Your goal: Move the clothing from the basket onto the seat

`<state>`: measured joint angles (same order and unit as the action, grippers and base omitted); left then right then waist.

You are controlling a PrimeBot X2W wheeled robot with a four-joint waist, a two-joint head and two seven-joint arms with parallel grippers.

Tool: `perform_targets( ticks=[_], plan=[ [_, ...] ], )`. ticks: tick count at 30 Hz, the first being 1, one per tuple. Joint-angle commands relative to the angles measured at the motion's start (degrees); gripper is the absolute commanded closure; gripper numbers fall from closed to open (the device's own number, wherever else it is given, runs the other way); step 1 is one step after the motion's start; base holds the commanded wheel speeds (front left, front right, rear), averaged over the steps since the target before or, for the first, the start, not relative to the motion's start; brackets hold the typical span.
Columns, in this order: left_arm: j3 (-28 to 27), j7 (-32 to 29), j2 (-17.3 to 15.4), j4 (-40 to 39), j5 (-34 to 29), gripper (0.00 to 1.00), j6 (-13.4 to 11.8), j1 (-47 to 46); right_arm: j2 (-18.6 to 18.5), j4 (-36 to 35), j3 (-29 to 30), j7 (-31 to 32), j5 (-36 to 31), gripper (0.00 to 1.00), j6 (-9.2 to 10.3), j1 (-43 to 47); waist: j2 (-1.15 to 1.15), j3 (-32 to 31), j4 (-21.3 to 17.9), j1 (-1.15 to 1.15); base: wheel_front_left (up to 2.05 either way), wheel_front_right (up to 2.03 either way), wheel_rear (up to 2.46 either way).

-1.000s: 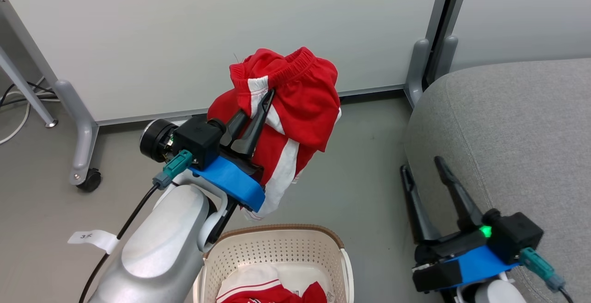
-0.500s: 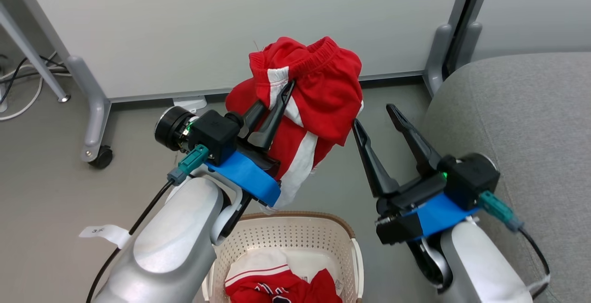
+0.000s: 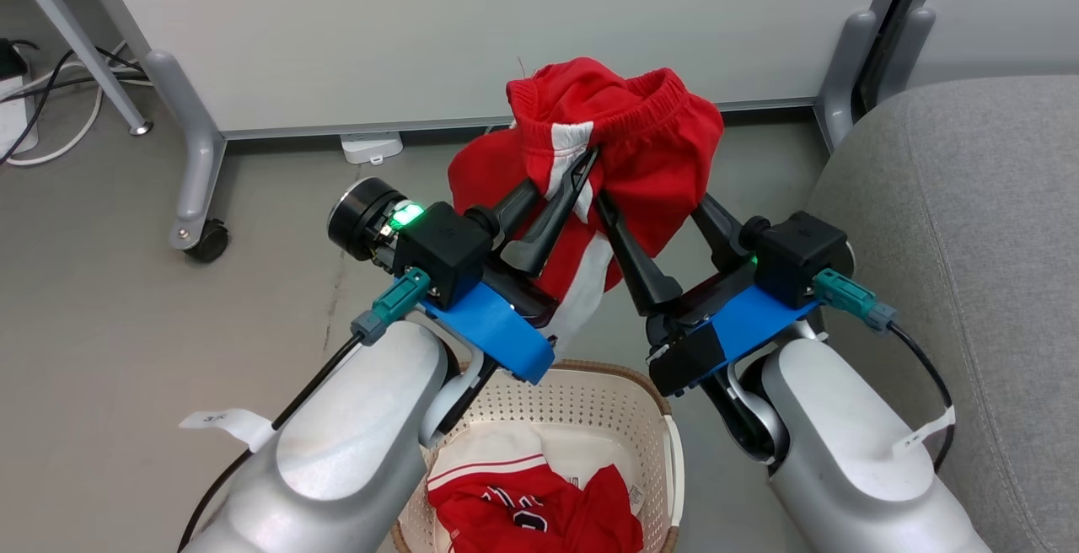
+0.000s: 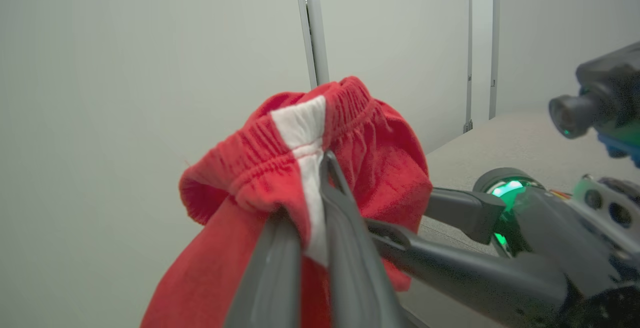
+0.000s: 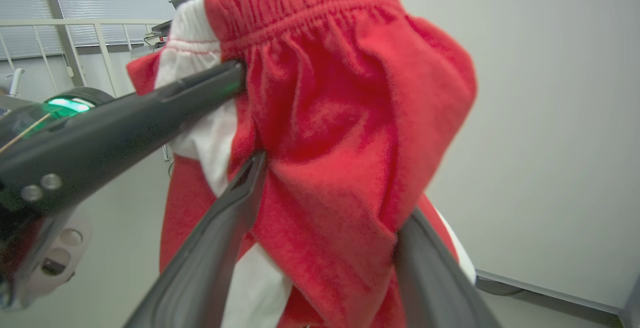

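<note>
At the head view's bottom edge — the basket (image 3: 590, 401), clothing (image 3: 523, 511) inside.

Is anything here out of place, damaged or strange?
Nothing stands out. The red fabric shorts with white stripes hang bunched from the shut left gripper, the open right gripper straddles them, and the cream perforated plastic basket stands upright holding another red garment.

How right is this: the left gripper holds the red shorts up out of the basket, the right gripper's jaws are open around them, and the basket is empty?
The basket is not empty: the head view shows a red jersey with white trim lying in it. The rest stands: the left gripper holds the red shorts up, and the right gripper has its jaws open around them.
</note>
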<state>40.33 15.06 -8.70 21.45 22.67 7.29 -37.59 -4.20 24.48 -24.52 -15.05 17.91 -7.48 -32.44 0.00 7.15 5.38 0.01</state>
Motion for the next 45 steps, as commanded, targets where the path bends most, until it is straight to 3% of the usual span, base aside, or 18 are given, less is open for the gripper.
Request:
perform_targets(
  ticks=[1, 2, 3, 29, 30, 31, 45],
  plan=[
    [0.18, 0.17, 0.05, -0.38, -0.2, 1.0, 0.17, -0.78, -0.37, 0.54, -1.19, -0.2, 1.79, 0.0, -0.03, -1.26, 0.0, 0.27, 0.18, -0.01, 0.0, 0.0, 0.0],
    [0.31, 0.17, 0.1, -0.43, -0.16, 1.0, 0.17, -0.87, -0.68, 0.5, -2.4, -0.2, 2.57, 0.38, -0.04, -1.98, 0.0, 0.4, 0.23, -0.01, 0.0, 0.0, 0.0],
    [0.37, 0.17, 0.12, -0.47, -0.1, 1.0, 0.18, -0.98, -0.89, -0.06, -3.29, -0.2, 3.48, 1.0, -0.04, -2.54, 0.0, 0.52, 0.28, -0.01, 0.0, 0.0, 0.0],
    [0.21, 0.17, -0.42, 0.59, 0.39, 1.0, 0.17, -1.18, -2.25, -2.41, -4.82, -0.2, 6.47, 1.0, -0.03, -1.52, 0.0, 0.47, -0.38, -0.01, 0.0, 0.0, 0.0],
    [-0.28, 0.17, -0.27, 0.54, 0.43, 0.6, 0.17, -1.17, -2.22, -2.48, -4.77, -0.2, 6.4, 1.0, -0.03, -1.53, 0.0, 0.51, -0.37, -0.01, 0.0, 0.0, 0.0],
    [-0.25, 0.17, -0.19, 0.72, 0.37, 0.0, 0.17, -1.14, -2.17, -2.49, -4.7, -0.2, 6.31, 1.0, -0.03, -1.5, 0.0, 0.54, -0.39, -0.01, 0.0, 0.0, 0.0],
    [-1.05, 0.17, -0.32, 3.11, -0.63, 0.0, 0.17, -0.09, -1.79, -3.61, -1.77, -0.21, 5.78, 1.0, -0.03, -0.69, 0.0, 1.07, -0.79, -0.01, 0.0, 0.0, 0.0]
  ],
)
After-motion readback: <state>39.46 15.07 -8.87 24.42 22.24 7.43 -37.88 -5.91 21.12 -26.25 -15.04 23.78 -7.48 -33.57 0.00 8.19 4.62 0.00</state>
